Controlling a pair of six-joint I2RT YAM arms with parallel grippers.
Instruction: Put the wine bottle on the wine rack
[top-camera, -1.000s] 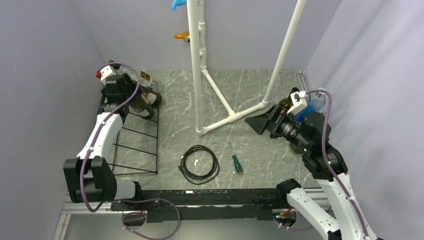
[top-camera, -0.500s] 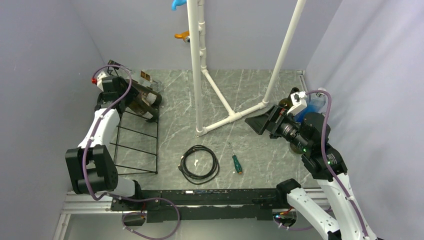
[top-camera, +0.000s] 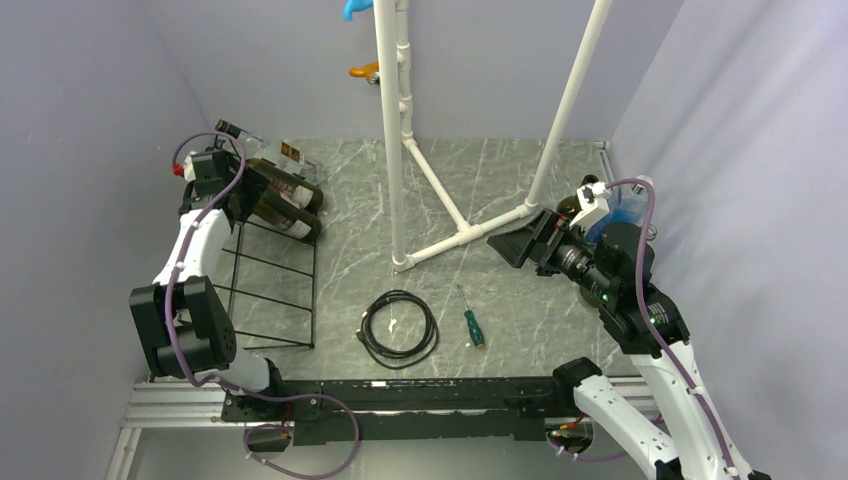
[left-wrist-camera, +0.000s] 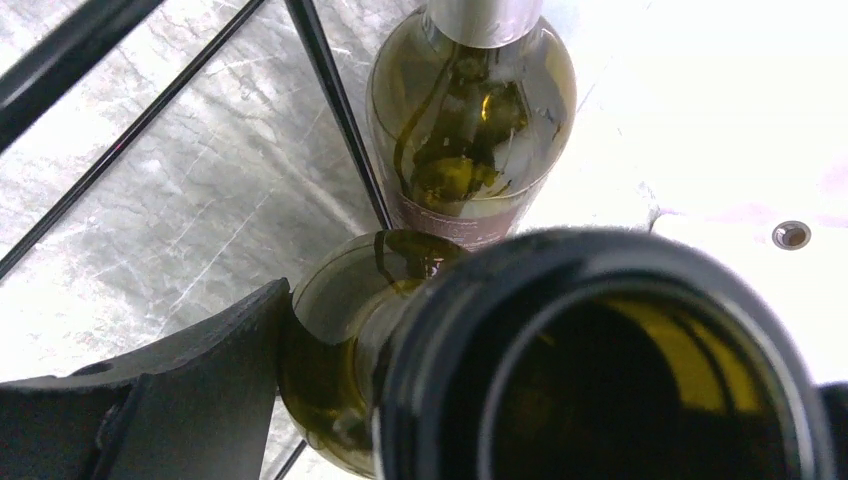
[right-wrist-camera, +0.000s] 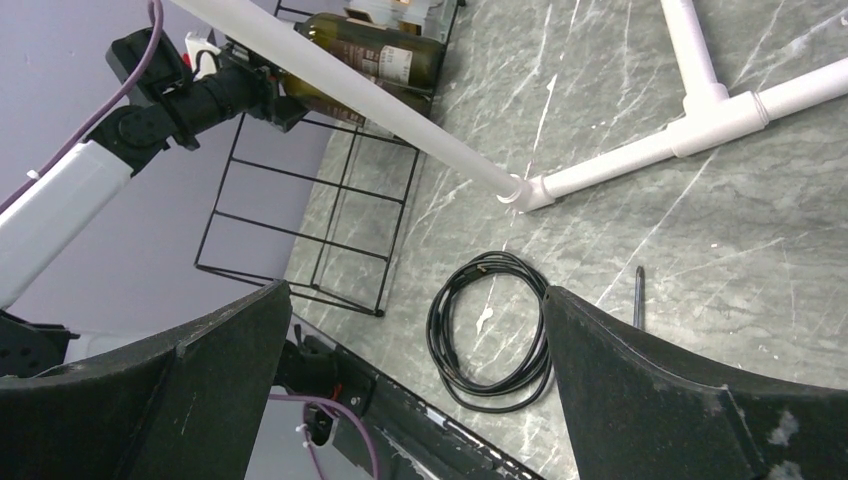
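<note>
The wine bottle (top-camera: 287, 216) lay on the wine rack (top-camera: 270, 275) at the far-left corner, neck toward the left gripper (top-camera: 232, 190) — apparently clamped on it; the right gripper (top-camera: 512, 245) gaped, well apart.

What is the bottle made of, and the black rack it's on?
The wine bottle looks like shiny olive-green glass: you can see through it, and light glints off it. The wine rack looks like thin metal wire with a black coating, though the pictures can't settle that.

White-and-black arms (top-camera: 195, 262), purple cables, apparently a red cap
</note>
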